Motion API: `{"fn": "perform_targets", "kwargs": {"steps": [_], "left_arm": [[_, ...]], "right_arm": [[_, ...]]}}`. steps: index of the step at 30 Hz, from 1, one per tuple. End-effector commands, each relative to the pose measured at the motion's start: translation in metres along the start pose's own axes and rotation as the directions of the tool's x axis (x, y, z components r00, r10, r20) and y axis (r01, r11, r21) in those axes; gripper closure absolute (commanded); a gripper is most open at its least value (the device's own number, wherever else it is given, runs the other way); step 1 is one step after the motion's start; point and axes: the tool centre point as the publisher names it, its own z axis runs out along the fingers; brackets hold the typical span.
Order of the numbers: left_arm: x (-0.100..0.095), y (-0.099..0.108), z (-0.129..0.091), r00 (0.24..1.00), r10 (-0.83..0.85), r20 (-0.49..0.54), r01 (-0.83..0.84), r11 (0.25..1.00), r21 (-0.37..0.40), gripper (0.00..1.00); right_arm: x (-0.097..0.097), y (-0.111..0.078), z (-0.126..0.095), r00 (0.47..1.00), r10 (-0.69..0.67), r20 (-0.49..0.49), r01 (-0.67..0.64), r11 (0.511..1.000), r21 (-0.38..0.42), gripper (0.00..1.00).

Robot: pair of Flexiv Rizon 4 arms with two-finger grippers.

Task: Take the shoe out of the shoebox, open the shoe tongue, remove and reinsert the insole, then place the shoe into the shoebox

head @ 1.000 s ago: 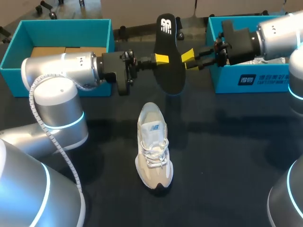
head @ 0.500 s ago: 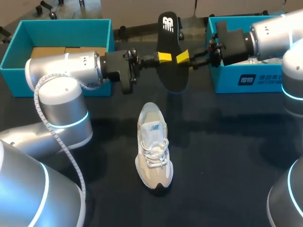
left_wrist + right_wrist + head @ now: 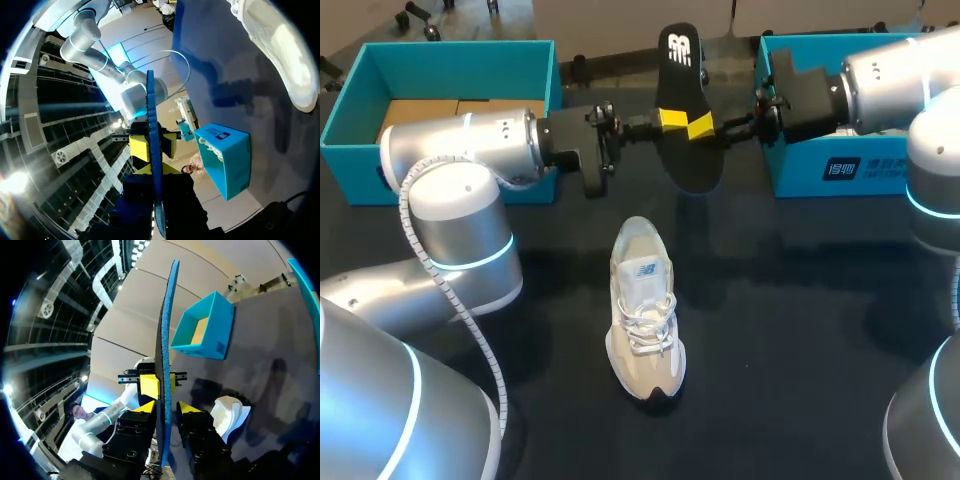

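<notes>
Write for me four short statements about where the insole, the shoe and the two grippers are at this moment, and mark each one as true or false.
1. The insole lies inside the shoe. False: it is held up in the air, above the table and apart from the shoe.
2. The left gripper is shut on the insole. True.
3. The shoe stands upright on the table, on its sole. True.
4. The right gripper is down at the shoe's laces. False: it is up at the insole, facing the left gripper from the other side.
</notes>
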Motion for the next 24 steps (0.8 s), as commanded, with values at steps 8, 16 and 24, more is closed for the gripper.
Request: {"fn": "perform_targets", "kwargs": {"steps": [8, 16, 24], "left_arm": [[0.0029, 0.002, -0.0008, 1.0, 0.007, -0.006, -0.007, 1.0, -0.012, 1.0], [0.0017, 0.0008, 0.0014, 1.0, 0.007, -0.006, -0.007, 1.0, -0.003, 1.0], [-0.001, 0.0086, -0.0045, 1.0, 0.007, -0.017, -0.007, 1.0, 0.027, 0.0]], "right_arm": [[-0.0002, -0.0055, 0.0004, 1.0, 0.006, 0.003, -0.006, 1.0, -0.01, 0.88], [0.0005, -0.005, -0.0003, 1.0, -0.004, 0.007, 0.004, 1.0, -0.011, 1.0], [0.0019, -0.0029, -0.0078, 0.999, -0.028, 0.027, 0.028, 0.999, -0.015, 1.0]]}}
